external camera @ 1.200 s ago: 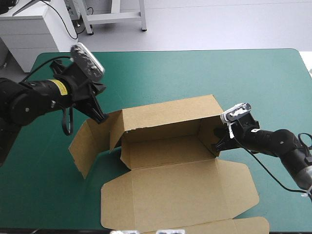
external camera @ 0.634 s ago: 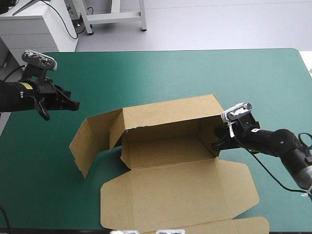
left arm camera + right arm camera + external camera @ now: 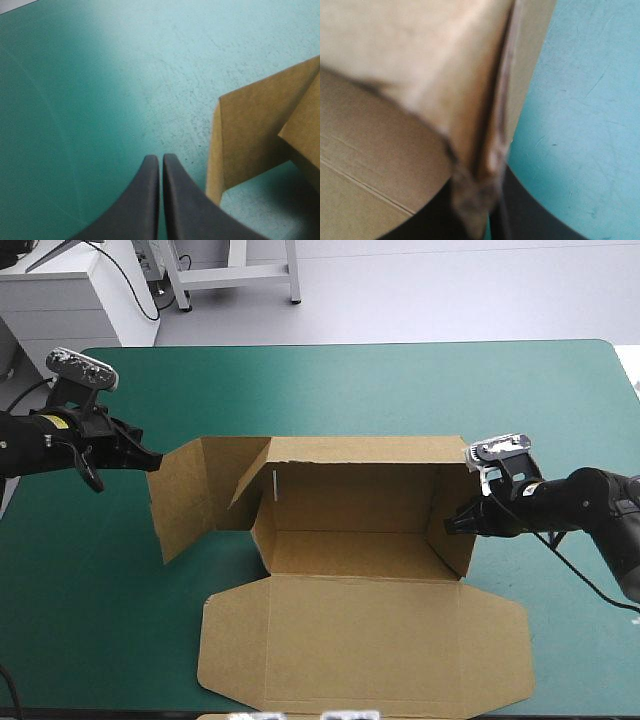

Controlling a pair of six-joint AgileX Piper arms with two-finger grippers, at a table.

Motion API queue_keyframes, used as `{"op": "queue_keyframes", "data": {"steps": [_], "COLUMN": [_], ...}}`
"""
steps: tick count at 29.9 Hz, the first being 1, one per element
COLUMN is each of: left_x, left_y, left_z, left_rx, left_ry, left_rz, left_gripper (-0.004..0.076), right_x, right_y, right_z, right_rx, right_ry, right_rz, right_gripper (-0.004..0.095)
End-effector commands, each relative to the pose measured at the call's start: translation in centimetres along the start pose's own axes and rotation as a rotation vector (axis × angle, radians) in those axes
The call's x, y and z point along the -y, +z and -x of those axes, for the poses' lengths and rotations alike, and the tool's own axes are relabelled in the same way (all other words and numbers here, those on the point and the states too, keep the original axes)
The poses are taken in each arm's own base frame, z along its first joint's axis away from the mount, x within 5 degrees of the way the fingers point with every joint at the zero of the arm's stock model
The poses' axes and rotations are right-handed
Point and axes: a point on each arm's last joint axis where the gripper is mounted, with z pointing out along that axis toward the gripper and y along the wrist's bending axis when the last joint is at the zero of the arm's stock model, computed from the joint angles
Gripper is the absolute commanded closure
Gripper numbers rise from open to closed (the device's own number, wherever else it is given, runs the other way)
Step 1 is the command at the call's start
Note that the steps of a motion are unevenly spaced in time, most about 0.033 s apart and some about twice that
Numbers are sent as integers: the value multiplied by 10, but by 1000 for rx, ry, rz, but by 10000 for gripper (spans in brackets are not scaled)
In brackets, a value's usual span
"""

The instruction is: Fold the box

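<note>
Right gripper (image 3: 451, 525) tight on right wall of the box (image 3: 360, 625).

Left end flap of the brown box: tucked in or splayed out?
Splayed out: the left end flap of the brown cardboard box stands outside the tray, not tucked in.

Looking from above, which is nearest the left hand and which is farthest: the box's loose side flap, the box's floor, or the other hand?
1. Flap: just beside the left hand, at the left end of the box.
2. Floor: in the box's middle.
3. Right hand: farthest, gripping the box's right end.
</note>
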Motion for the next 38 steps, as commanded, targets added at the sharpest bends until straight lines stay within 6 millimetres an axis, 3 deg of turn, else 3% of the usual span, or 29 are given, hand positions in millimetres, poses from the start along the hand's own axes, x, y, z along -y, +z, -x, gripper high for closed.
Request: {"op": "queue_keyframes", "data": {"steps": [1, 6, 11, 23, 30, 33, 38], "left_x": [1, 1, 1, 1, 4, 4, 4], "left_y": [-17, -17, -17, -18, -18, -18, -18], "left_z": [9, 9, 11, 14, 16, 16, 16], "left_rx": [98, 102, 124, 160, 176, 176, 176], "left_ry": [4, 4, 0, -16, -35, -35, -35], "left_rz": [37, 39, 42, 31, 3, 3, 3], "left_gripper": [717, 717, 717, 717, 717, 717, 717], "right_x": [-10, 4, 12, 39, 45, 43, 35], "right_y": [-13, -6, 13, 60, 84, 90, 88], "right_z": [-11, -14, -6, 66, 86, 90, 98], "right_rx": [-165, -232, -299, -259, -275, -269, -239], "right_ry": [26, 73, 121, 153, 88, 54, -4], "right_rz": [62, -55, -53, -52, -29, -24, -17], "right_gripper": [908, 909, 908, 908, 905, 865, 692]}}
